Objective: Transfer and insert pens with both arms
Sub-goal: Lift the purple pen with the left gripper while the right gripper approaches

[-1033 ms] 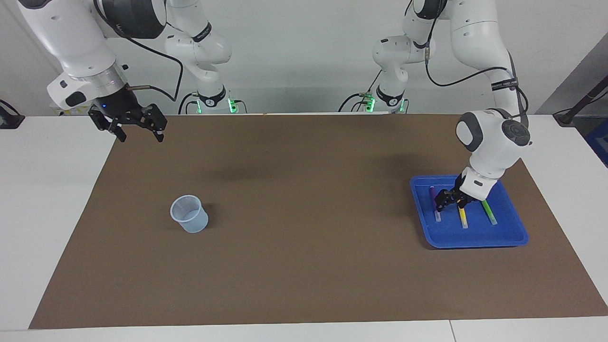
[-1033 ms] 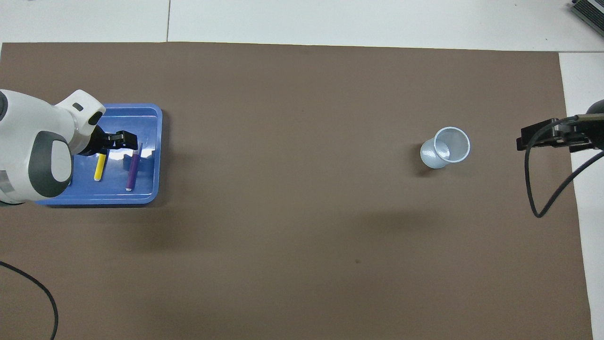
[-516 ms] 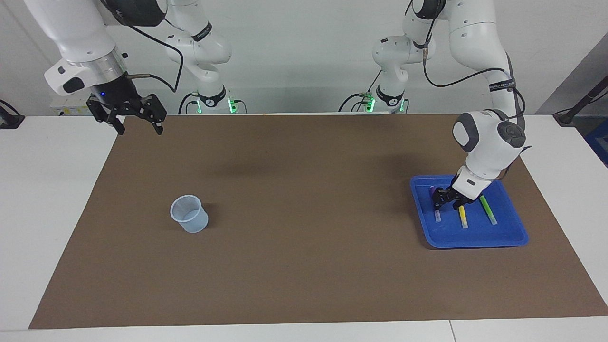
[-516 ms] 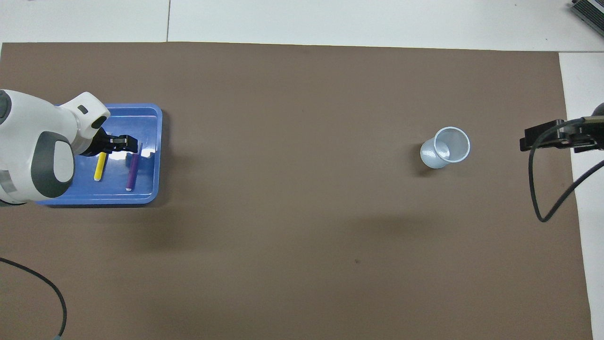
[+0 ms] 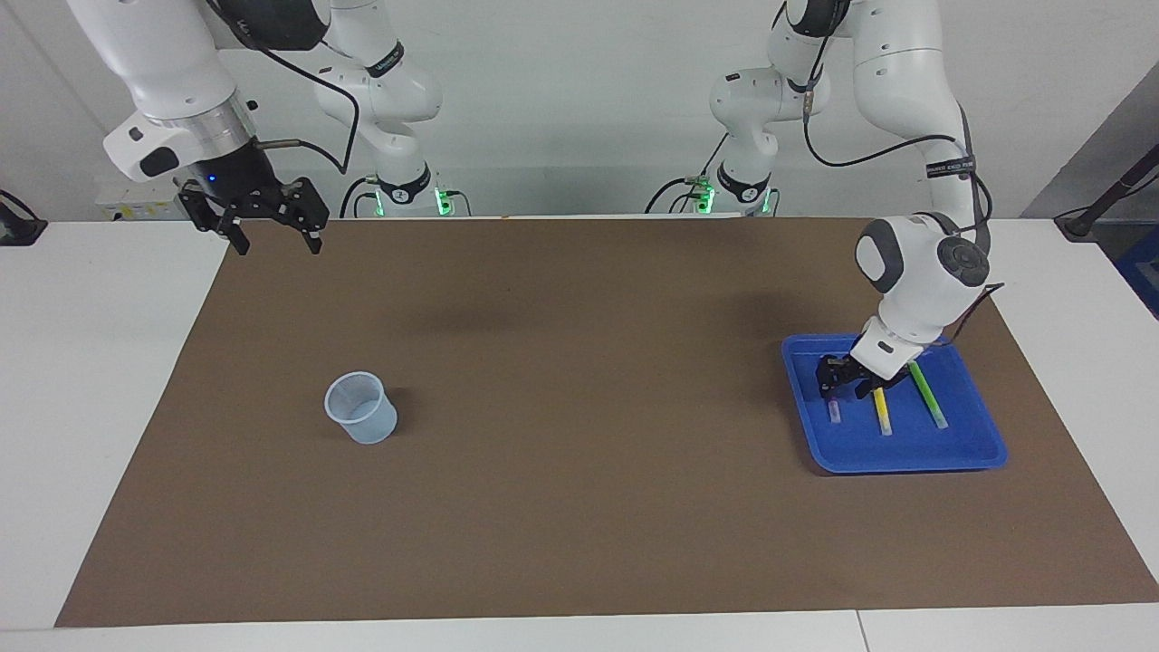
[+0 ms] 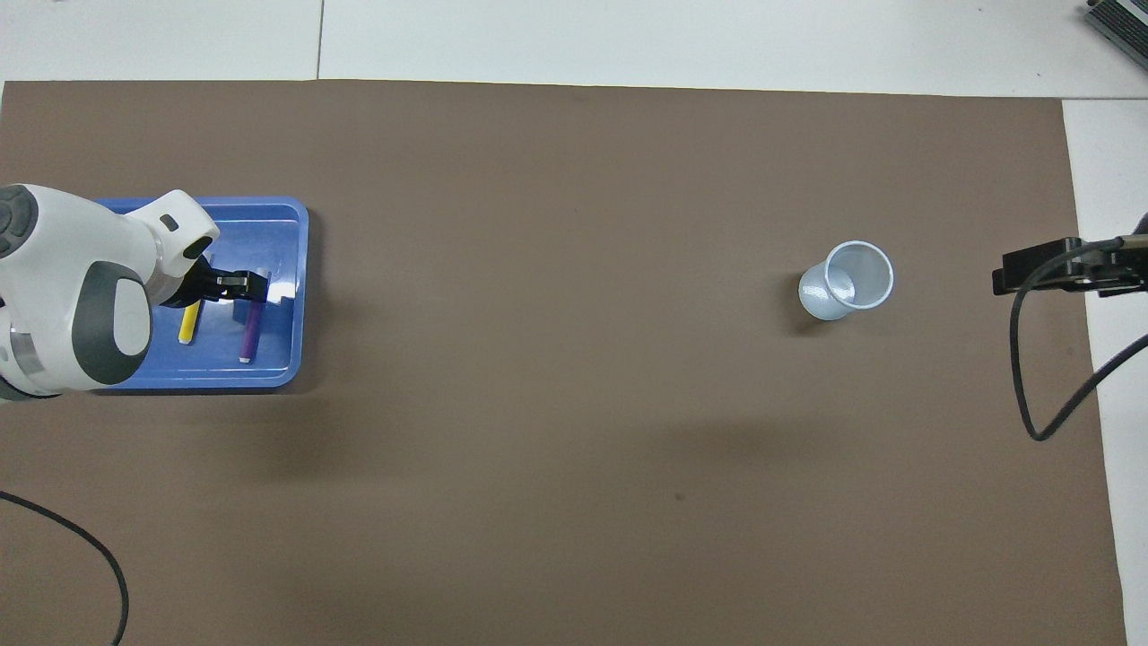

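Jaws: left gripper (image 5: 835,388) state unclear, at purple pen (image 5: 832,407) | right gripper (image 5: 272,234) apart, raised

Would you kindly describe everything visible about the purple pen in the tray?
The purple pen is a short, thin marker with a pale cap end, plastic by its look. It lies flat in the blue tray, beside the yellow pen, toward the left arm's end of the table. The left gripper is down at its purple end; whether it is closing cannot be told, but it does not grip the pen.

table (image 5: 90,380) | brown mat (image 5: 579,507) | on mat: cup (image 5: 360,408), blue tray (image 5: 905,453)
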Action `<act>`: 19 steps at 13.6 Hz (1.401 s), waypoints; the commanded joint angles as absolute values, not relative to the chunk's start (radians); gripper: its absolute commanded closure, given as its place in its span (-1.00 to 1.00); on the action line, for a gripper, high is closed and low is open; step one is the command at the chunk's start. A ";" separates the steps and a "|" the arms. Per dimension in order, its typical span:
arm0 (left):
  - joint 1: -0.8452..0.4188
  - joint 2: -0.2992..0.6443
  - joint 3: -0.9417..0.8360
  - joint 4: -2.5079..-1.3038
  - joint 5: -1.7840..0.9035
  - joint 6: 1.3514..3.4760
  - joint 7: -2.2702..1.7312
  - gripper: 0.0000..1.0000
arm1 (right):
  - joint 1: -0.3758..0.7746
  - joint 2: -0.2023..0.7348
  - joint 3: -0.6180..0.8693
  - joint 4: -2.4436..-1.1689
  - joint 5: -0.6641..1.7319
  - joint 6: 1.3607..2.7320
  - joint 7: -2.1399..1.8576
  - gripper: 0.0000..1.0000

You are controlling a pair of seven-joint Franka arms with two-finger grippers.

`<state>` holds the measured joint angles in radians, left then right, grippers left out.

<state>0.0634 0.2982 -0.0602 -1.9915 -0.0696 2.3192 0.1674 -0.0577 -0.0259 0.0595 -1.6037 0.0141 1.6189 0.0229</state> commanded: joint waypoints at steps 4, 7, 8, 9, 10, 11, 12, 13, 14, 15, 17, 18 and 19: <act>0.041 0.278 -0.049 -2.045 -0.067 2.382 0.184 -0.04 | -0.043 -0.098 0.064 -1.739 0.028 1.741 -0.011 -1.00; 0.040 0.278 -0.049 -2.045 -0.067 2.381 0.186 0.33 | 0.015 -0.124 0.064 -1.815 0.028 1.831 0.008 -1.00; 0.040 0.278 -0.049 -2.045 -0.067 2.384 0.184 0.38 | 0.026 -0.124 0.066 -1.824 0.028 1.853 0.023 -1.00; 0.040 0.279 -0.049 -2.045 -0.067 2.388 0.183 0.38 | 0.037 -0.120 0.066 -1.827 0.029 1.868 0.037 -1.00; 0.040 0.278 -0.049 -2.045 -0.067 2.393 0.184 0.38 | 0.040 -0.112 0.066 -1.828 0.031 1.884 0.041 -1.00; 0.040 0.278 -0.049 -2.046 -0.067 2.395 0.184 0.40 | 0.047 -0.104 0.066 -1.830 0.052 1.902 0.038 -1.00; 0.040 0.278 -0.049 -2.049 -0.067 2.393 0.186 0.52 | 0.054 -0.092 0.064 -1.830 0.093 1.911 0.040 -1.00; 0.040 0.278 -0.049 -2.049 -0.066 2.390 0.186 0.77 | 0.055 -0.081 0.064 -1.830 0.122 1.920 0.041 -1.00; 0.040 0.278 -0.048 -2.048 -0.066 2.387 0.186 0.88 | 0.057 -0.072 0.066 -1.830 0.138 1.949 0.040 -1.00; 0.040 0.278 -0.048 -2.048 -0.067 2.379 0.184 1.00 | 0.058 -0.063 0.066 -1.830 0.140 1.959 0.040 -1.00; 0.040 0.276 -0.048 -2.045 -0.067 2.369 0.183 1.00 | 0.069 -0.048 0.064 -1.830 0.146 1.985 0.043 -1.00; 0.041 0.276 -0.048 -2.039 -0.067 2.364 0.181 1.00 | 0.071 -0.037 0.066 -1.830 0.152 1.996 0.054 -1.00; 0.046 0.278 -0.048 -2.027 -0.067 2.349 0.181 1.00 | 0.077 -0.031 0.066 -1.830 0.170 2.000 0.073 -1.00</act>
<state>0.0557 0.2964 -0.0619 -2.0171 -0.0695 2.3628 0.1757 0.0658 -0.0381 0.0692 -1.8167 0.1315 1.9707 0.0428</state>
